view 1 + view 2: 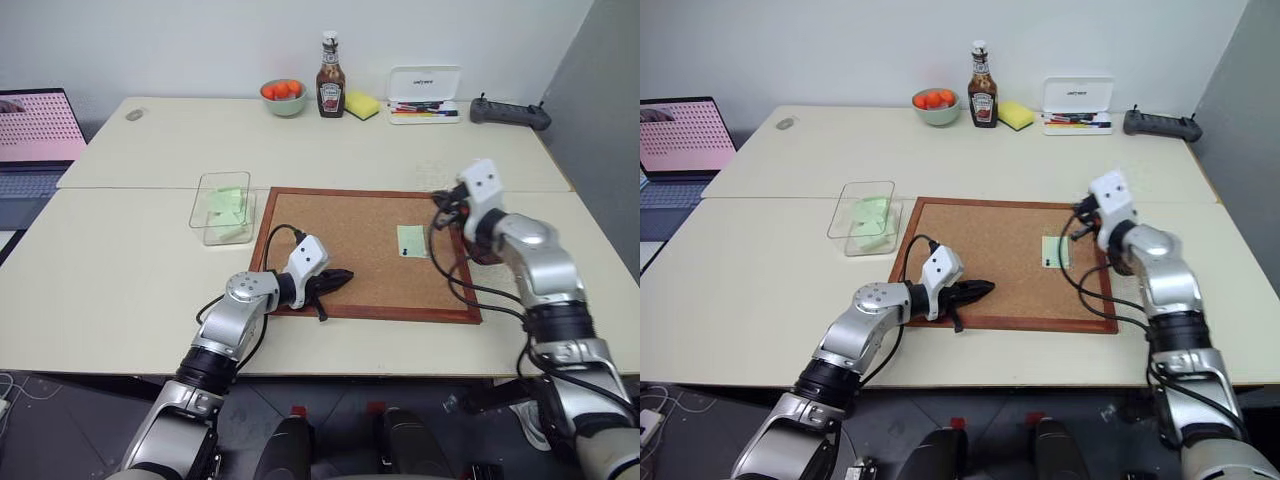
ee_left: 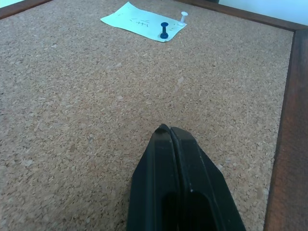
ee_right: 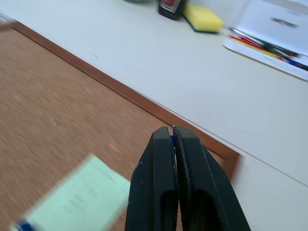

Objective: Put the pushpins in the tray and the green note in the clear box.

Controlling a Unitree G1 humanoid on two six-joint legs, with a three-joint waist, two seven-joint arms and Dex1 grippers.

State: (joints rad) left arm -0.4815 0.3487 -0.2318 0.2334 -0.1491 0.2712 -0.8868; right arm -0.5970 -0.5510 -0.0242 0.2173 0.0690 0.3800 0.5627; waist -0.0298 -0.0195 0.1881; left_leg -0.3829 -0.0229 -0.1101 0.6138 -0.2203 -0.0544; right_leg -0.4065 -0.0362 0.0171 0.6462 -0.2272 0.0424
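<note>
Corkboard lay flat on the desk, with the green note near its right edge, pinned there by two pushpins: a blue pin and a white pin stood upright in the slip, so it could not be lifted free yet. Left claw rested low over the cork near the board's near edge, its fingers pressed together and holding nothing, apparently parked clear of the work. Right claw hung just beside the note's right side, closed narrow; a speck of blue showed between its tips, perhaps a pin, though I could not tell. Clear box sat just left of the board, already holding pale green slips.
</note>
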